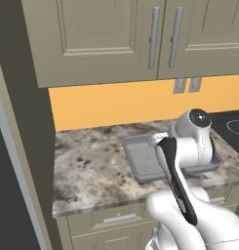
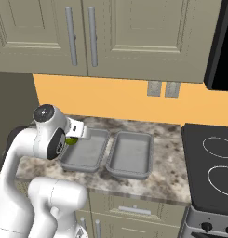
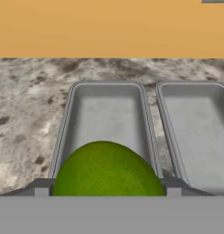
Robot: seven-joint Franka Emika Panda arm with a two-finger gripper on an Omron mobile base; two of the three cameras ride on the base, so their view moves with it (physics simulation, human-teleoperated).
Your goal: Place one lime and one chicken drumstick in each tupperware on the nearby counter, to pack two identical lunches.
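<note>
Two grey tupperware trays sit side by side on the speckled counter (image 2: 173, 160), the left tray (image 2: 85, 152) and the right tray (image 2: 131, 157), and both look bare inside. My gripper (image 2: 73, 138) hangs over the near end of the left tray (image 3: 106, 114), shut on a green lime (image 3: 106, 169) that sits between its fingers. The lime (image 2: 71, 141) is just above the tray's near rim. The right tray (image 3: 195, 128) lies beside it. One tray (image 1: 140, 157) shows partly behind my arm. The chicken drumstick is out of view.
A black stovetop (image 2: 213, 162) adjoins the counter on the right. Beige upper cabinets (image 2: 110, 32) hang above an orange wall with two outlets (image 2: 162, 88). A dark tall panel (image 1: 18, 146) bounds the counter (image 1: 87, 168) on the left.
</note>
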